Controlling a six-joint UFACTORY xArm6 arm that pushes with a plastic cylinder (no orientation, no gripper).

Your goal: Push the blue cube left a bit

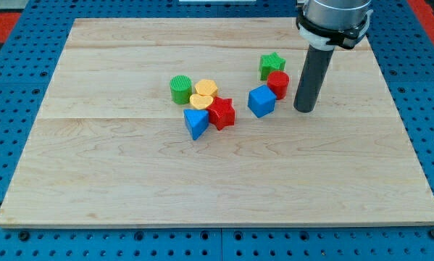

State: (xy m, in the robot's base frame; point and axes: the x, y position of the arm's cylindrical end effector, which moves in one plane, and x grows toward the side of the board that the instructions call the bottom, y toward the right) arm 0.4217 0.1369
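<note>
You have the wooden board (224, 188) nearest you. On it the blue cube (261, 101) sits right of centre, touching the red cylinder (278, 84) at its 1 o'clock. It should be light, rigid and slide easily; push its right face. My tip (304, 109), at its 3 o'clock, has no fingers and touches nothing.
</note>
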